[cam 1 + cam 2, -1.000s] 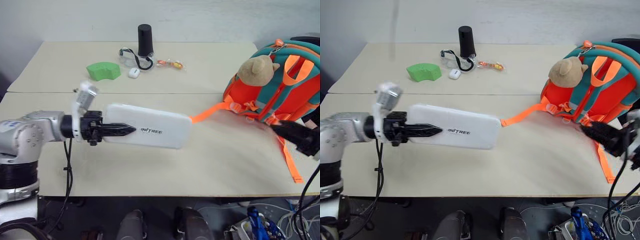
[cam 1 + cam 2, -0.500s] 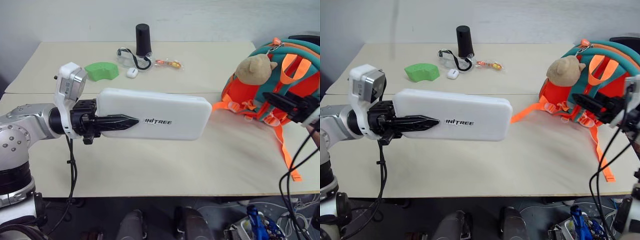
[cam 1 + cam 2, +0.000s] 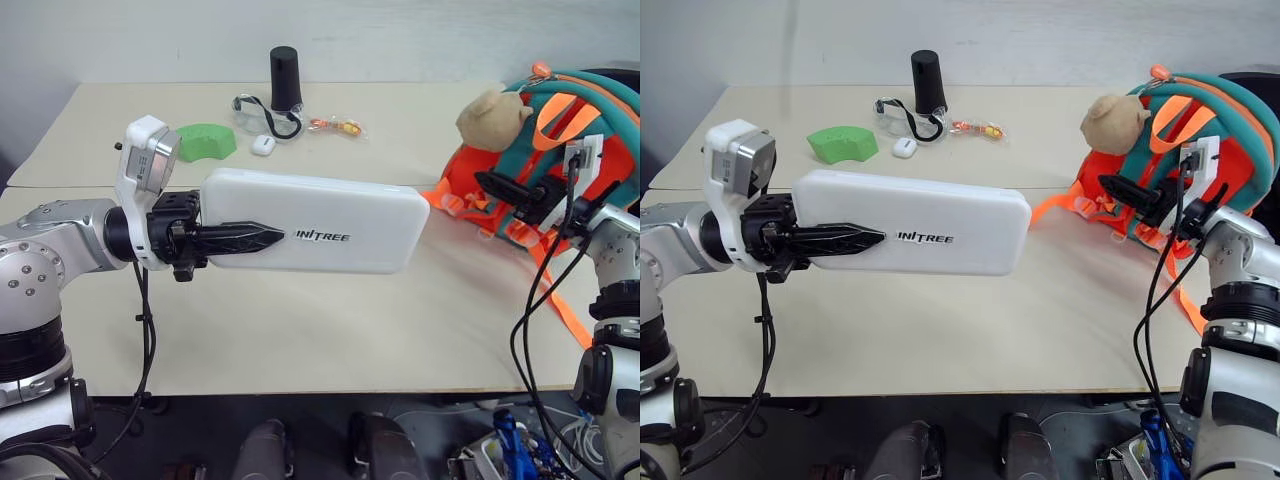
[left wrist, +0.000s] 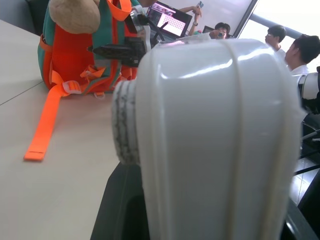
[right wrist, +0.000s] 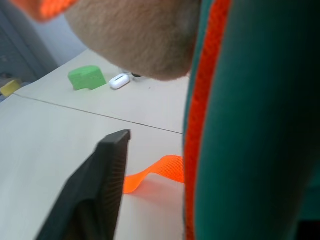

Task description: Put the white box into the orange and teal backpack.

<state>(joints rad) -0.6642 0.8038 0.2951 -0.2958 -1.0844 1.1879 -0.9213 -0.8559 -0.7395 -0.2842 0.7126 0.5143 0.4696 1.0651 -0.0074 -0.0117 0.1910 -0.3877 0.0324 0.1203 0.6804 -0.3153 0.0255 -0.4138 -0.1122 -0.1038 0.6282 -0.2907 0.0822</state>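
Note:
The white box (image 3: 330, 230) hangs level above the table, its long side running left to right, with dark lettering facing me. My left gripper (image 3: 270, 236) is shut on the box's left end, one black finger lying across its face. The orange and teal backpack (image 3: 585, 110) stands at the table's right, its tan bear head (image 3: 490, 112) on the near-left side. My right gripper (image 3: 497, 186) is pressed against the backpack's front just under the bear head. In the right wrist view the backpack's teal panel (image 5: 250, 125) sits right against that gripper.
At the back of the table stand a black cylinder (image 3: 286, 75), clear goggles (image 3: 262, 115), a green block (image 3: 205, 140), a tiny white oval gadget (image 3: 264, 145) and an orange packet (image 3: 338, 126). An orange strap (image 3: 570, 310) trails toward the right front edge. People (image 4: 300, 50) sit in the background.
My right gripper has swung up and left from the table's right edge onto the backpack's front. The backpack has tipped, its bear head shifting up and left. The box rose slightly.

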